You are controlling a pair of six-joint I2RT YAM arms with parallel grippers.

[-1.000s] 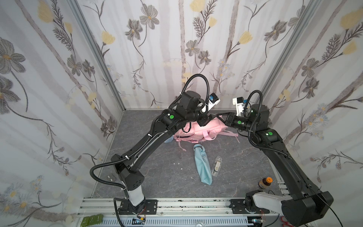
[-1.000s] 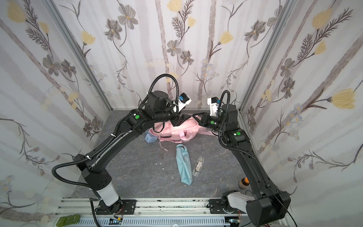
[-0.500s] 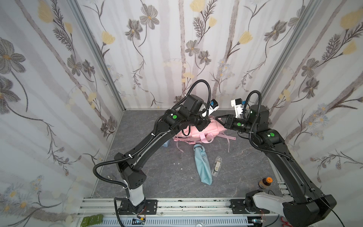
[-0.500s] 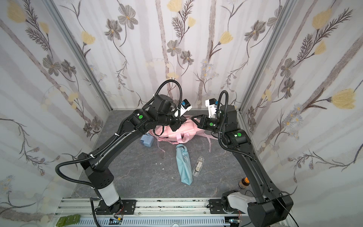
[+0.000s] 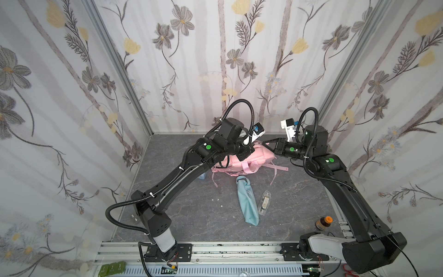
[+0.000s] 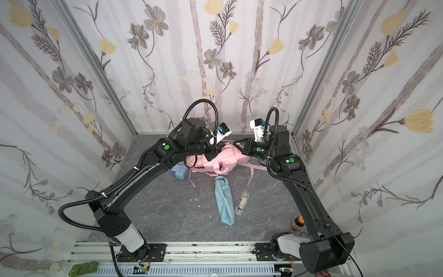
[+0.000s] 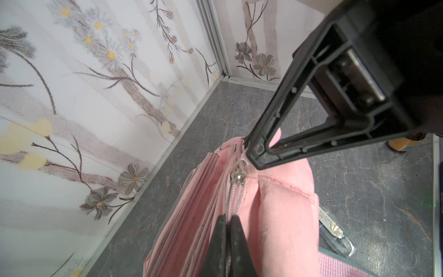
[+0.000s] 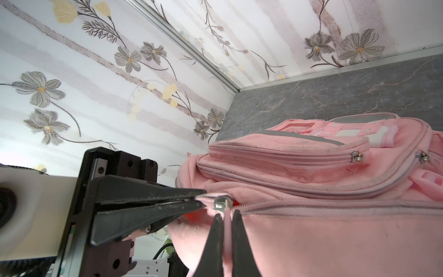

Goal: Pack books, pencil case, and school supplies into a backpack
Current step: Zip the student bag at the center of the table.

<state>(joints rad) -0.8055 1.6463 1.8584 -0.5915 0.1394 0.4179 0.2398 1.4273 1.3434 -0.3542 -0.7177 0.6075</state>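
The pink backpack [image 5: 260, 156] [image 6: 231, 157] lies at the back of the table, its zipper edge up. My left gripper [image 7: 227, 221] [image 5: 254, 148] is shut on the fabric beside the zipper, just behind the metal slider [image 7: 239, 172]. From the opposite side, my right gripper [image 8: 225, 217] [image 6: 235, 143] is shut on the pink zipper pull under the slider [image 8: 221, 203]. The light-blue pencil case [image 5: 248, 201] [image 6: 224, 201] lies in front of the backpack, with the clear oblong case [image 5: 264, 202] [image 6: 242, 201] beside it. A pale-blue boxy item [image 6: 179, 171] sits left of the backpack. The books are out of view.
A small brown bottle with an orange cap [image 5: 323, 223] [image 6: 298, 221] stands by the right arm's base. Flowered walls close in the table on three sides. The backpack's straps [image 5: 278, 169] trail forward onto the grey surface.
My left gripper has come down to the backpack's top and shut on the fabric at the zipper. The right gripper stays shut on the pull, shifted slightly.
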